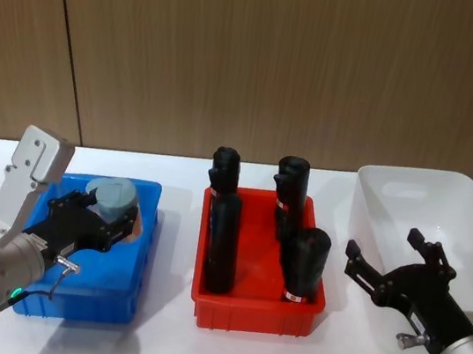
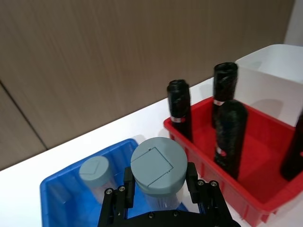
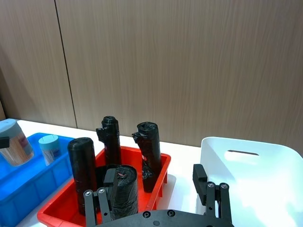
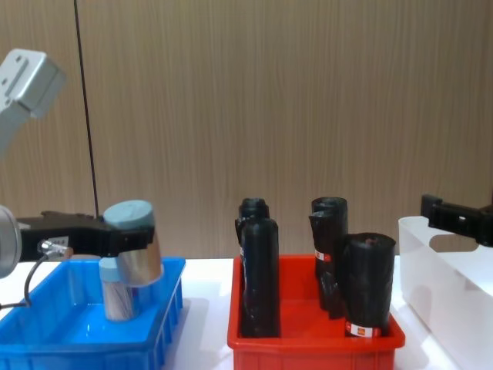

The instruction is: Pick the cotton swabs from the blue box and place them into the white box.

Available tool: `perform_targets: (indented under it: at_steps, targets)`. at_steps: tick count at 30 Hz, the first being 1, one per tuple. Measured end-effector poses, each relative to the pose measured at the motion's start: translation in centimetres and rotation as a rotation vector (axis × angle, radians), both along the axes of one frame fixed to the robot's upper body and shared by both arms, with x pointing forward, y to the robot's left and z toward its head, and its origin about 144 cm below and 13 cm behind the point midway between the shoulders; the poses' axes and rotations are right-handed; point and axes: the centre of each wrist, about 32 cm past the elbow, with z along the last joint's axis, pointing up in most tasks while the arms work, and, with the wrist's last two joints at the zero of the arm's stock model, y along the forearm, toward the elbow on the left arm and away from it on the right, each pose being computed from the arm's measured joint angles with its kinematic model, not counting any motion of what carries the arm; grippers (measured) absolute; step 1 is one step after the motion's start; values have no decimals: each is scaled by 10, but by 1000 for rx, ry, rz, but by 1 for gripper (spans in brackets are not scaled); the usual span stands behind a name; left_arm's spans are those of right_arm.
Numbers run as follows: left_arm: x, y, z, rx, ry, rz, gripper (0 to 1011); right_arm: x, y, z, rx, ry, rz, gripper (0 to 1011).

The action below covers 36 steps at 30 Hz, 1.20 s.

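Rolls (image 1: 221,242), red bin (image 1: 251,315) between left end effector (image 1: 111,215) clamping cotton swabs (image 2: 157,164) and right end effector (image 1: 384,242), spread.

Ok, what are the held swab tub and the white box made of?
Cotton swab tub in the left gripper, over the blue box: apparently clear glossy plastic, sticks showing through, matte grey-blue lid. White box, by the idle right gripper: likely smooth translucent plastic.

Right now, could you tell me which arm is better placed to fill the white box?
Left: the left gripper is shut on a cotton swab tub over the blue box. The right gripper hangs open, empty, near the white box.
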Motion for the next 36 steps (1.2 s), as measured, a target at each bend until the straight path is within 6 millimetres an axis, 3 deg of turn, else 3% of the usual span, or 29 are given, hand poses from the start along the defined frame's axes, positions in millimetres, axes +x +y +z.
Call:
perform_targets:
  at_steps: [21,36]
  targets:
    - [2,4,15,-48,-24,-320,652,0,0,0,0,0,0,1002]
    - [17,-3,16,-85,0,-570,652,0,0,0,0,0,0,1002]
